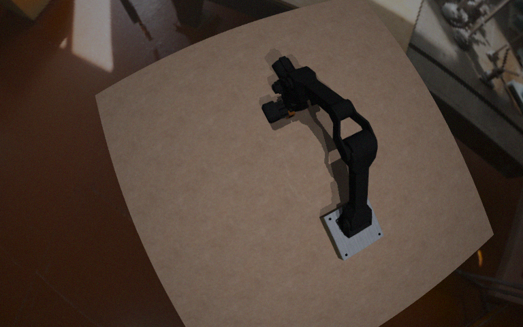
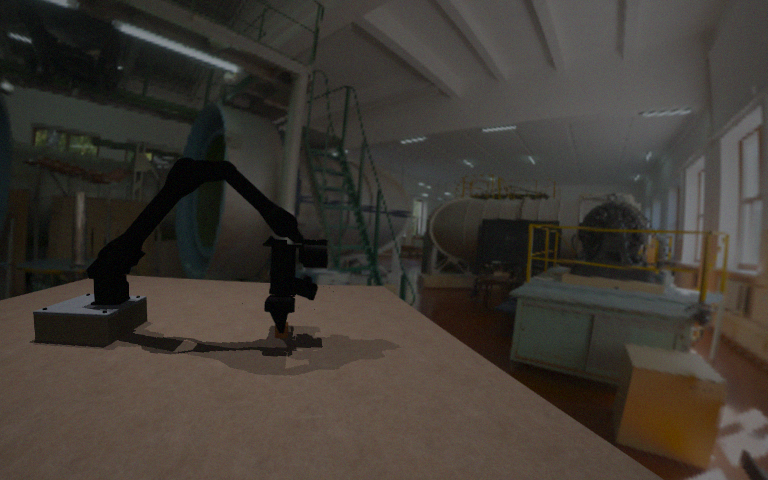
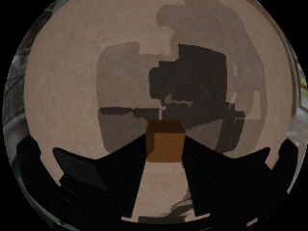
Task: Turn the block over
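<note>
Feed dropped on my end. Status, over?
Hand shut on orange block. Block low at the table, not yet turned. Nothing in the way.

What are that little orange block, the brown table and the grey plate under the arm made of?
The small orange-brown block, gripped in the black tool, looks like wood or matte plastic: flat colour, no shine. The tan table top resembles fibreboard: faintly mottled and dull. The pale grey square base plate seems to be brushed metal, with corner screw holes, though painted plastic is possible.
</note>
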Controlling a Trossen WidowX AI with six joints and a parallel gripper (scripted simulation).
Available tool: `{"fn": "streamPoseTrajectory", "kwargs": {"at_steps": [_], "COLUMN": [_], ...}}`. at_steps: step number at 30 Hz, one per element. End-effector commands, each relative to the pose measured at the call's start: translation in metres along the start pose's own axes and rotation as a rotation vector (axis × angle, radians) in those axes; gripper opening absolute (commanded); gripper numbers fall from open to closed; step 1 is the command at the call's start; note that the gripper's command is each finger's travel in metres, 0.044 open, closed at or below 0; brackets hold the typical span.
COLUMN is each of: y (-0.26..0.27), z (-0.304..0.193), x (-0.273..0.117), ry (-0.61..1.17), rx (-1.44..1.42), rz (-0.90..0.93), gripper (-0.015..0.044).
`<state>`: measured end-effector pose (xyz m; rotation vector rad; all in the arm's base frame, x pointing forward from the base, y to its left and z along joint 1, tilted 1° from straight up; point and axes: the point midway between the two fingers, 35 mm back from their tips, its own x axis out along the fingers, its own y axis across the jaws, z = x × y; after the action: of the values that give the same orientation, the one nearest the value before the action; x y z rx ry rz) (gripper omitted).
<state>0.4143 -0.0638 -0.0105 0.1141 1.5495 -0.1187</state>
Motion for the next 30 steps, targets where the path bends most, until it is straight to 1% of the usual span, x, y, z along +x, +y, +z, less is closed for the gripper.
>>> {"fn": "streamPoseTrajectory", "kwargs": {"at_steps": [1,2,3,7,9,16,30], "y": [0.0,0.0,0.0,0.0,0.0,0.0,0.0], "z": [0.0,0.0,0.0,0.0,0.0,0.0,0.005], "x": [0.001,0.001,-0.001,-0.025,-0.029,-0.029,-0.02], "ry": [0.0,0.0,0.0,0.0,0.0,-0.009,-0.198], "rx": [-0.002,-0.002,-0.002,-0.002,-0.002,-0.002,-0.002], "rz": [0.0,0.0,0.0,0.0,0.0,0.0,0.0], "gripper": [0.0032,0.0025,0.0,0.0,0.0,0.0,0.0]}}
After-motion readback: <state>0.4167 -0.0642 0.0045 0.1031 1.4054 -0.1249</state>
